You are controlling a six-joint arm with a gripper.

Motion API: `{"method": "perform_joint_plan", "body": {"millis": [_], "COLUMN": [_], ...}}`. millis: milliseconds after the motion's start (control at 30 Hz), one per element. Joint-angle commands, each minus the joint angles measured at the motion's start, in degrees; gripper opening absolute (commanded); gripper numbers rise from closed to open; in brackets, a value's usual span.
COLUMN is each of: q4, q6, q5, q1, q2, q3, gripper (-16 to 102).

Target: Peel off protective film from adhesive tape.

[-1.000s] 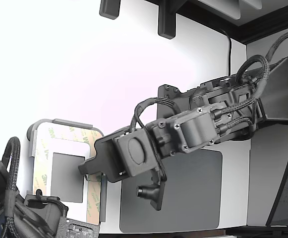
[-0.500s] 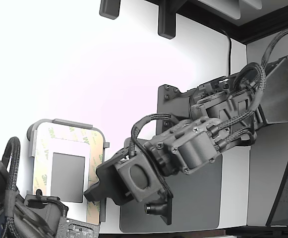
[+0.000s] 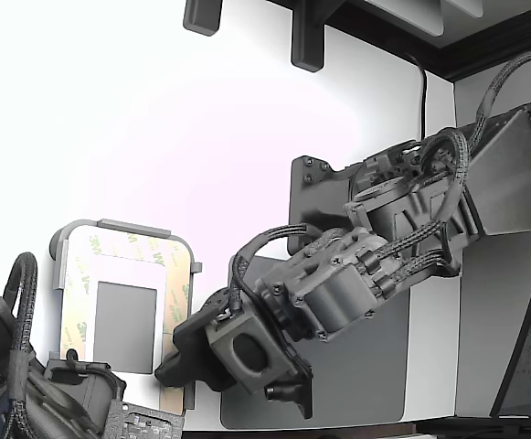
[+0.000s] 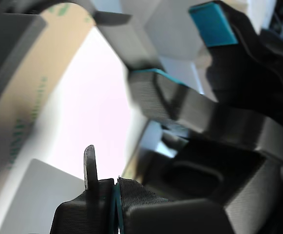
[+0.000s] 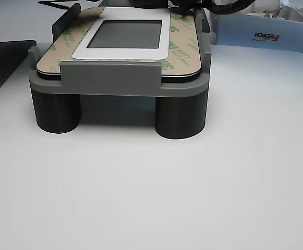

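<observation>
Wrist view: the gripper is seen pressed shut with nothing visibly pinched, while the film is still laid on the tape in the tray, at the exterior view's 8 o'clock.

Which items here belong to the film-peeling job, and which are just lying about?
Job:
- protective film, tan with 3M print
- light grey tray holding it
- claw at the tray's near corner; grip unclear

Lying about:
- dark grey pad
- white box
- second arm
</observation>
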State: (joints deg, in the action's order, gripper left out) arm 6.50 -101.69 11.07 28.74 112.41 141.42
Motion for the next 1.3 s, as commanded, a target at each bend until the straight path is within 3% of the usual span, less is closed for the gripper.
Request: {"method": "perform_joint_plan", "body": {"millis": [0, 133, 233, 267, 500, 900, 1267], "q4": [6.68, 12.74, 18.11, 19.07, 18.9, 17.49, 21.8], "q6": [-1.58, -1.93, -3.25, -3.34, -2.37, -3.87, -8.61], "q5": [-0.09, 0.26, 0.09, 0.09, 0.35, 1.14, -0.62], "q1": [-0.35, -0.26, 0.09, 0.09, 0.18, -0.18, 0.26], "q2": [-1.32, -3.34, -5.8, -6.33, -5.89, -5.36, -8.7], "q3": [-6.77, -12.74, -17.31, -18.02, -17.4, -15.56, -19.86], "gripper": [-10, -10, -2, 7, 0, 7, 11]}}
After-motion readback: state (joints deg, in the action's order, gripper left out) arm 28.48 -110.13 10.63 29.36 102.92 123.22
